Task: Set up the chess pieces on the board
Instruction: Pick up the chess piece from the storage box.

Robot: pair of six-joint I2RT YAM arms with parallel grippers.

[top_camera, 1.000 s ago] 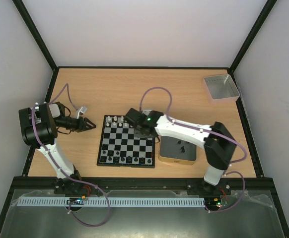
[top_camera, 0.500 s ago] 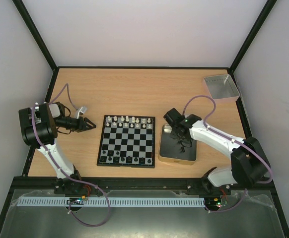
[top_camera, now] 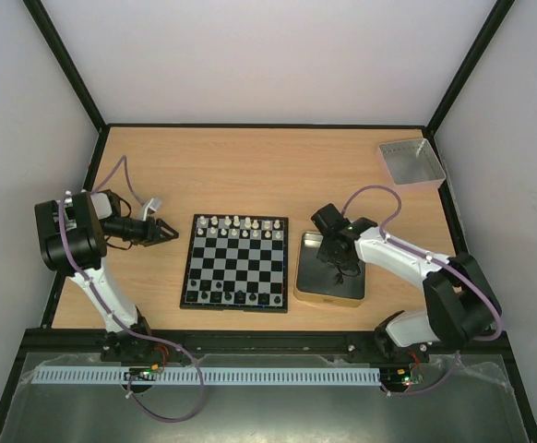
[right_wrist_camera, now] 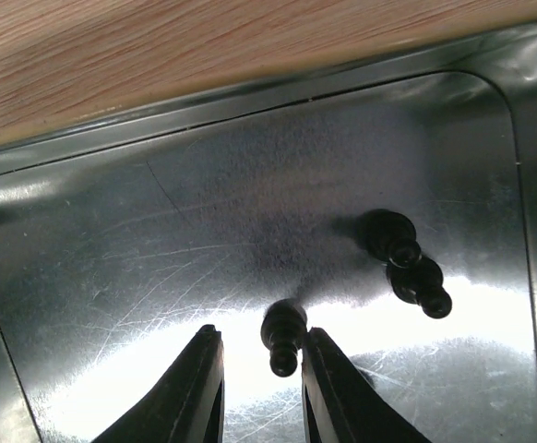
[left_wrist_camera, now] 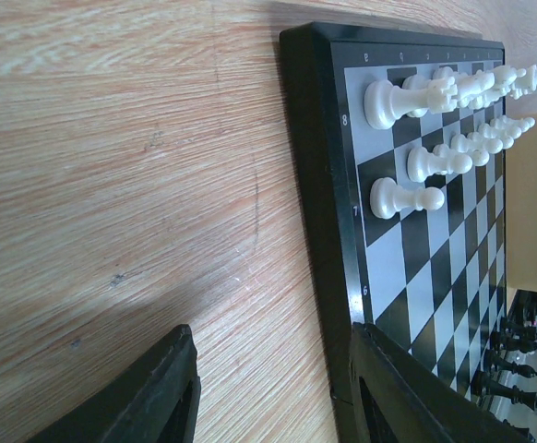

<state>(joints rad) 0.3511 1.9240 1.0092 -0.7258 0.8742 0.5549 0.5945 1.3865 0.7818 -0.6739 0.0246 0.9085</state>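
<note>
- The wooden surface (top_camera: 250,166) carries everything, with both arms bolted at its near edge.
- The board (top_camera: 235,263) lies flat near the middle of the near edge, square to it.
- A gold-rimmed tin (top_camera: 328,302) sits just beside the board's right edge, its shiny scratched floor facing up.
- A grey tray (top_camera: 416,183) rests in the far right corner, well apart from the rest.
- The left tool (left_wrist_camera: 273,346) hangs low over bare wood just off the board's left edge, pointing toward it. Its jaws are apart with nothing between them.
- The right tool (right_wrist_camera: 261,337) reaches down into the tin. Its jaws are apart and straddle one black piece (right_wrist_camera: 283,334) that stands on the tin floor; a gap shows on one side, so the piece is not clamped.
- White pieces (top_camera: 241,224) stand upright along the board's far rows.
- Black pieces (top_camera: 236,295) stand along the board's near rows.
- Two more black figures (right_wrist_camera: 407,263) stand close together on the tin floor, near the straddled one.
</note>
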